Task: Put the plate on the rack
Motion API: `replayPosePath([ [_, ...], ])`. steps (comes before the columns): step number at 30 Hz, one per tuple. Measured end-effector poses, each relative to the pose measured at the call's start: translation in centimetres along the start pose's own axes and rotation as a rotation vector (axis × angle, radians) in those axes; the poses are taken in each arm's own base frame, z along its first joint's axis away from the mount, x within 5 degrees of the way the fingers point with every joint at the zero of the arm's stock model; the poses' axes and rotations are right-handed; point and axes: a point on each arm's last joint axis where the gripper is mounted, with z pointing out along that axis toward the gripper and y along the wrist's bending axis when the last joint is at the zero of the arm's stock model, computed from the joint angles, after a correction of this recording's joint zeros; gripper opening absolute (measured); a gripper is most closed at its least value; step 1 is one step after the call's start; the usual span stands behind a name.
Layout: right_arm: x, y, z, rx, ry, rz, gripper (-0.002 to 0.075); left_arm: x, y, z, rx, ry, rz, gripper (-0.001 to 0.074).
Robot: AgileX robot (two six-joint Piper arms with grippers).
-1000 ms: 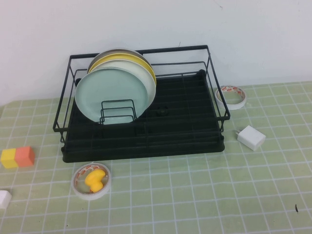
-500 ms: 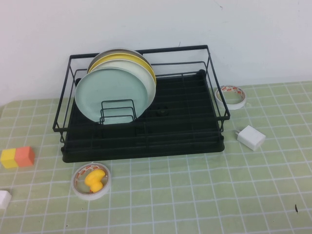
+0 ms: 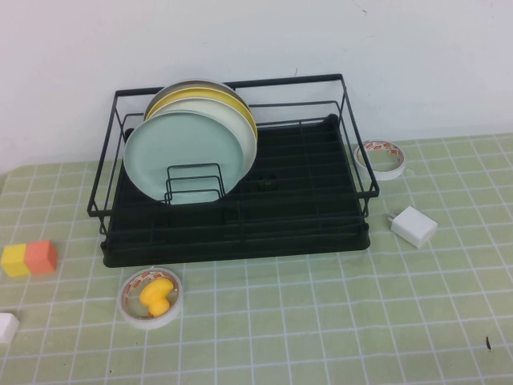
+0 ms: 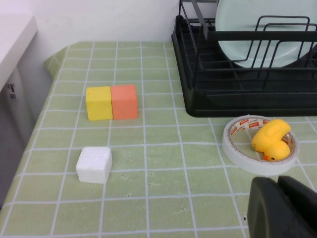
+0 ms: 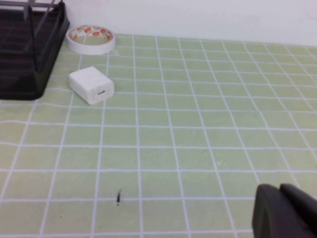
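The pale mint-green plate (image 3: 180,148) stands upright in the left half of the black wire rack (image 3: 280,237), leaning against the wire dividers, frontmost of several plates. It also shows in the left wrist view as the plate (image 4: 247,34) behind the rack's (image 4: 223,101) rails. Neither arm appears in the high view. My left gripper (image 4: 278,184) is shut and empty, high over the mat near the tape roll with the duck. My right gripper (image 5: 280,190) is also shut and empty, over bare green mat to the right of the rack.
Behind the mint plate stand a cream-white plate (image 3: 244,132) and a yellow plate (image 3: 210,98). A tape roll holding a yellow duck (image 3: 152,297), yellow and orange blocks (image 3: 28,258) and a white block (image 3: 6,327) lie front left. Another tape roll (image 3: 380,158) and a white charger (image 3: 414,226) lie right.
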Motion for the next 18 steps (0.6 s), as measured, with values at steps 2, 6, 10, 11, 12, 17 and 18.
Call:
replayPosePath([
  [2, 0.01, -0.07, 0.0, 0.008, 0.001, -0.018, -0.0002, 0.0, -0.01, 0.0, 0.001, 0.0, -0.002, -0.0001],
  [6, 0.01, -0.16, 0.0, 0.017, 0.001, -0.002, -0.0002, 0.0, -0.01, 0.0, 0.001, 0.0, -0.002, -0.0001],
  [10, 0.01, -0.22, 0.0, 0.024, 0.001, 0.034, -0.0002, 0.0, -0.01, 0.0, 0.001, 0.0, -0.002, -0.0001],
  [11, 0.01, -0.22, 0.0, 0.024, 0.001, 0.033, -0.0002, 0.0, -0.01, 0.0, 0.001, 0.0, -0.002, -0.0001],
  [12, 0.01, -0.23, 0.0, 0.025, 0.001, 0.038, -0.0002, 0.0, -0.01, 0.0, 0.001, 0.0, -0.002, -0.0001],
  [17, 0.01, -0.23, 0.0, 0.025, 0.001, 0.038, -0.0002, 0.0, -0.01, 0.0, 0.001, 0.0, -0.002, -0.0001],
  [18, 0.03, -0.23, 0.0, 0.025, 0.003, 0.038, -0.0002, 0.0, -0.01, 0.0, 0.001, 0.0, -0.002, -0.0001],
])
